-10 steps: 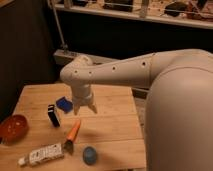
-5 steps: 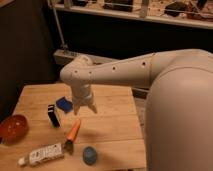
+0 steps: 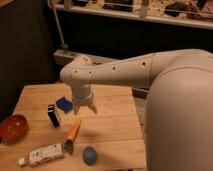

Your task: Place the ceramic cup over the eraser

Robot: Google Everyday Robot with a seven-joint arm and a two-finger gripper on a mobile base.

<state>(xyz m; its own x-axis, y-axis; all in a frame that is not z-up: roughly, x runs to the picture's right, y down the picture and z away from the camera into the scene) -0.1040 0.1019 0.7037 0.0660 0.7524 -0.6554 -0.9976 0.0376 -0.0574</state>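
Risk starts at the front of the counter (image 3: pixel 116 131), where the ceramic cup (image 3: pixel 90 155) sits upright, small and squat, close to the near edge. A descent that is slightly off centre could push it toward that edge or tip it instead of catching it. Just left of it lie a white tube (image 3: pixel 42 154) and an orange stick (image 3: pixel 74 132), and a finger could clip or drag either one on the way down.

Farther back, the gripper (image 3: pixel 84 111) hangs above the middle of the counter, well apart from the cup. Its fingers (image 3: pixel 94 108) are spread and hold nothing.

Left of it stand a black block (image 3: pixel 53 115) and a flat blue piece (image 3: pixel 64 104). The eraser is possibly the black one, but the view does not settle it, so the cup could go to the wrong target. An upright target might also topple under the cup.

The left border cuts off the orange-red bowl (image 3: pixel 12 127). The robot's pale body (image 3: pixel 180 115) stands just right of the counter, and the shelf (image 3: pixel 150 15) behind is too dim to read.
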